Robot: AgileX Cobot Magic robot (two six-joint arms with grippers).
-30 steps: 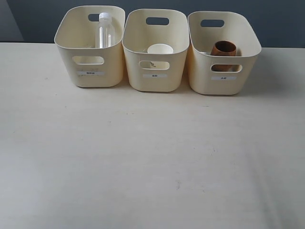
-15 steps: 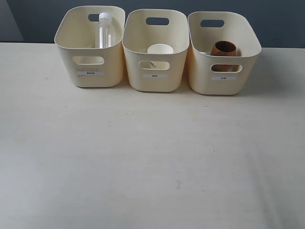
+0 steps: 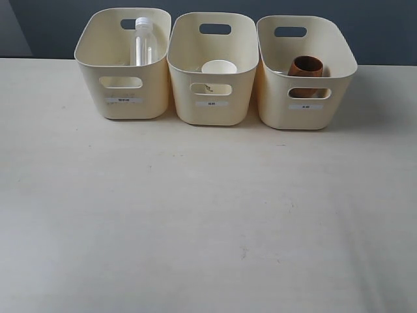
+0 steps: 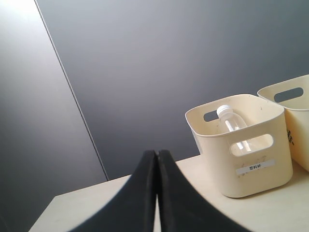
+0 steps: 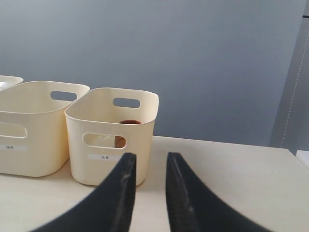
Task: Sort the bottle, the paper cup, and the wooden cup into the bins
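Three cream bins stand in a row at the back of the table. The clear bottle [image 3: 144, 44] stands upright in the left bin [image 3: 124, 91]. The white paper cup [image 3: 219, 68] sits in the middle bin [image 3: 212, 98]. The brown wooden cup [image 3: 305, 68] is in the right bin [image 3: 306, 104]. Neither arm shows in the exterior view. My left gripper [image 4: 155, 153] is shut and empty, well back from the left bin [image 4: 251, 169] and the bottle [image 4: 231, 123]. My right gripper [image 5: 150, 156] is open and empty, short of the right bin [image 5: 108, 150], where the wooden cup [image 5: 129, 123] peeks over the rim.
The pale table [image 3: 208, 215] stretches in front of the bins. A dark grey wall [image 3: 378, 26] stands behind them. In the right wrist view the middle bin [image 5: 34, 140] stands beside the right one.
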